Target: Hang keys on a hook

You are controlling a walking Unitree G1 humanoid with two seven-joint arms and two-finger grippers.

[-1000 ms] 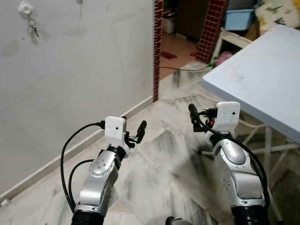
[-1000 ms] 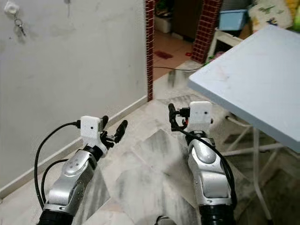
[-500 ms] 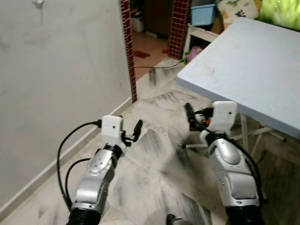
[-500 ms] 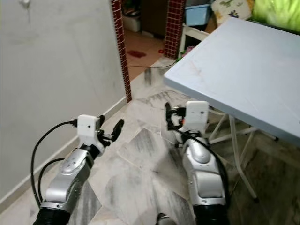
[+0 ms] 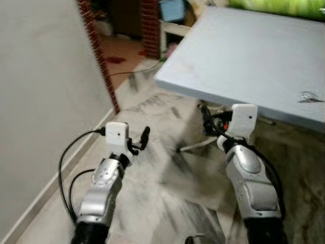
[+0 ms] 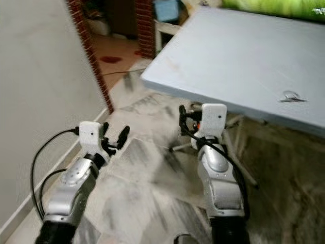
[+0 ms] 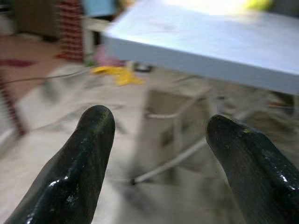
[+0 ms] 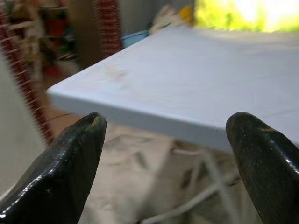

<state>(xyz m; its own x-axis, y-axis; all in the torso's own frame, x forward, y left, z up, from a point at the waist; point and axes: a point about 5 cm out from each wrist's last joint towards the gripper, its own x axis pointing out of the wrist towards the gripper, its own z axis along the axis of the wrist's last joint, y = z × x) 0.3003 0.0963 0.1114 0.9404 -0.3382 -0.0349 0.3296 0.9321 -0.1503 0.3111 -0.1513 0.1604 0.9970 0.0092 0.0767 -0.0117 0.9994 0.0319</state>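
Now, best to approach the pale blue table (image 5: pixel 244 56) squarely: keys (image 5: pixel 307 96) lying on top, ahead and right of the right gripper (image 5: pixel 204 121). Both right and left gripper (image 5: pixel 141 142) wide open, empty.

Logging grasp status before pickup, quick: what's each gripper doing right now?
Left gripper: open, holding nothing.
Right gripper: open, holding nothing.

Open marble floor (image 5: pixel 167 188) lies ahead between the two raised arms, hemmed on the left by a plain wall (image 5: pixel 40 86) ending at a brick pillar (image 5: pixel 99 61), and on the right by a pale blue table (image 5: pixel 238 56) on white legs (image 6: pixel 238 152).
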